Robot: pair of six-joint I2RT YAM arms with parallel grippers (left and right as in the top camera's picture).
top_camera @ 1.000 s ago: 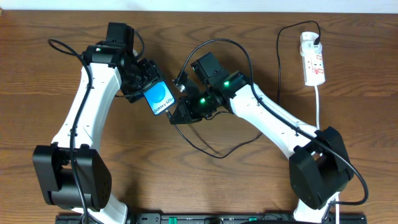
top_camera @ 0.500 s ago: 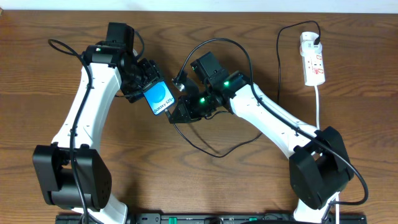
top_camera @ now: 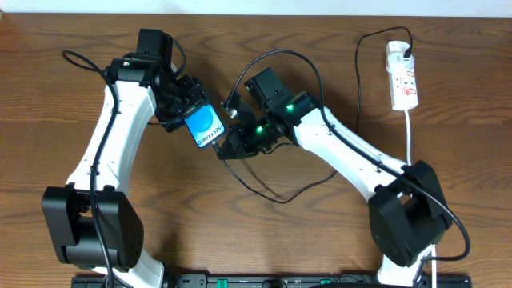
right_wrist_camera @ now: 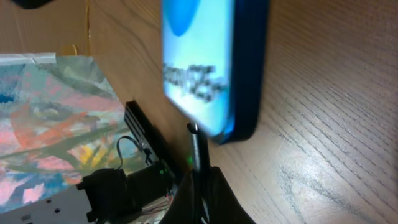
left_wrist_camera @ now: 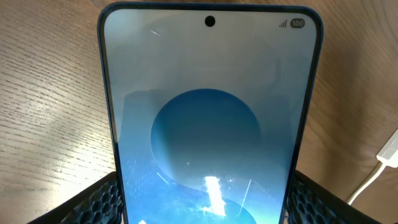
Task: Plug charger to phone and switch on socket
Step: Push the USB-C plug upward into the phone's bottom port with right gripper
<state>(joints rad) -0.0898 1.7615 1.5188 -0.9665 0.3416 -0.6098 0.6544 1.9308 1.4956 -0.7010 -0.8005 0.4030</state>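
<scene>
The phone (top_camera: 205, 127), with its blue-and-white screen and dark "Galaxy" text, is held off the table at a tilt, and my left gripper (top_camera: 190, 118) is shut on its edges. It fills the left wrist view as the phone (left_wrist_camera: 211, 112), with a black finger (left_wrist_camera: 93, 202) on each side. My right gripper (top_camera: 229, 147) is shut on the charger (top_camera: 268, 190) close to its connector tip (right_wrist_camera: 195, 144). That tip meets the bottom edge of the phone (right_wrist_camera: 205, 62). The thin black cable loops across the table and up to the white socket (top_camera: 404, 80) at the far right, where its black plug (top_camera: 408, 54) sits.
The socket's thick white cord (top_camera: 410, 136) runs down the right side past the right arm's base. A colourful sheet (right_wrist_camera: 43, 106) and dark equipment with a green light show at the left of the right wrist view. Bare wooden table (top_camera: 264, 248) lies in front.
The right arm's forearm has shifted very slightly. The phone, the connector tip and both grippers stay where they were.
</scene>
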